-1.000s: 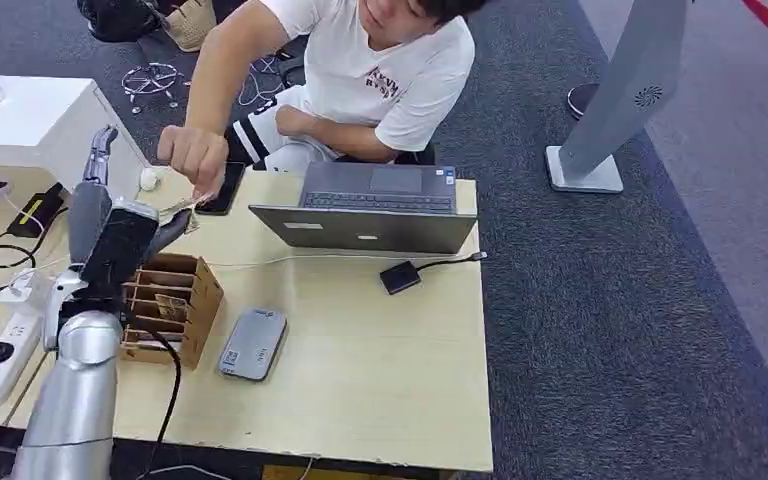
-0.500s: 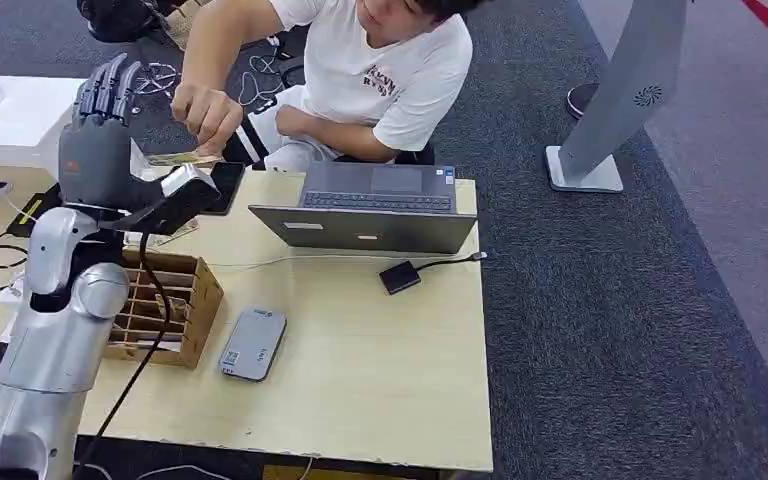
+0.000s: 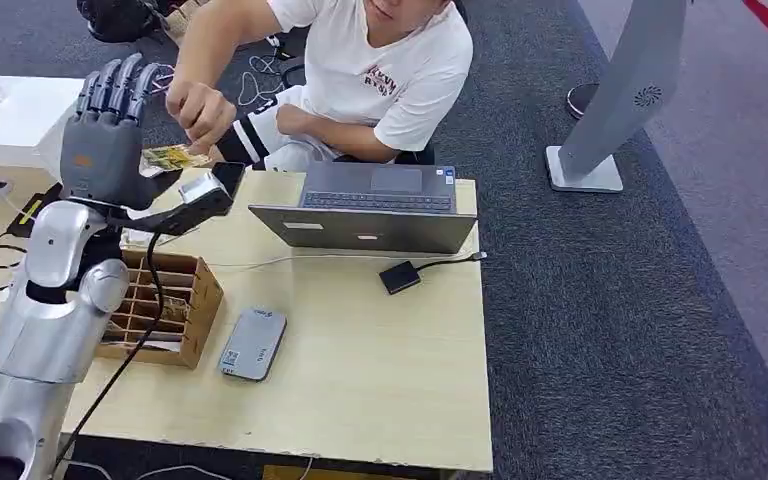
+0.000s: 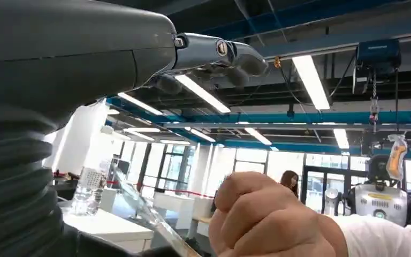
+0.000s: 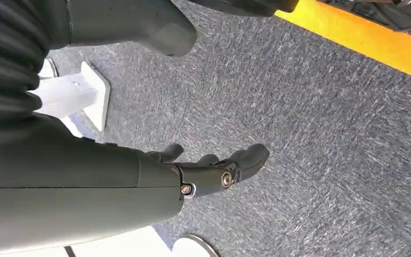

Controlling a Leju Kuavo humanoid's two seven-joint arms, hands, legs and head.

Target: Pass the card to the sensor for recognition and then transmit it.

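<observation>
Our left hand [image 3: 110, 130] is raised above the table [image 3: 380, 370], fingers straight up and spread, thumb stuck out sideways, holding nothing. The card [image 3: 172, 157] sits just beside our palm, pinched in the person's hand [image 3: 198, 108], and we can't tell whether it touches us. Our right hand [image 5: 214, 171] hangs over the carpet, fingers loosely curled, empty.

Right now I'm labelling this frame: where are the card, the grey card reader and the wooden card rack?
card [image 3: 172, 157], head view, its printed face.
grey card reader [image 3: 252, 343], head view, middle of its top.
wooden card rack [image 3: 203, 297], head view, its right side wall.
</observation>
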